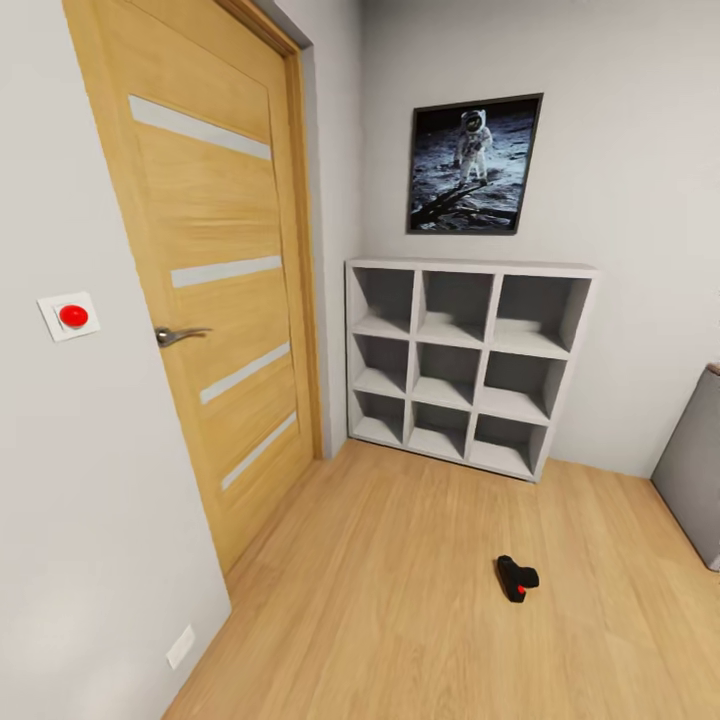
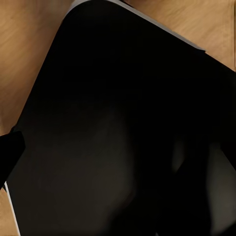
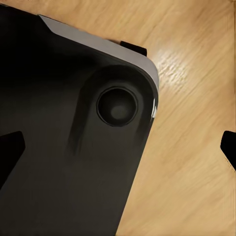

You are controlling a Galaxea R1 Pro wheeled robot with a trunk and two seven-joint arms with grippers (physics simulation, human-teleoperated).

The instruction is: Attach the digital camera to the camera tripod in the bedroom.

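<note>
The digital camera (image 1: 517, 578), small and black with a red button, lies on the light wood floor (image 1: 400, 600) at the lower right of the head view, in front of the shelf. The camera tripod is out of view. In the right wrist view my right gripper (image 3: 118, 147) is open, its dark fingertips (image 3: 11, 152) far apart at the frame's edges with nothing between them. In the left wrist view my left gripper (image 2: 118, 152) has one dark fingertip (image 2: 10, 152) at the frame's edge and the other lost against black. Both hang over my black base (image 3: 59, 157), far from the camera.
A closed wooden door (image 1: 220, 300) with a metal handle (image 1: 180, 334) is on the left, beside a wall switch with a red button (image 1: 70, 316). A white cube shelf (image 1: 465, 365) stands against the far wall under an astronaut picture (image 1: 473, 165). A grey cabinet (image 1: 695, 470) is at the right edge.
</note>
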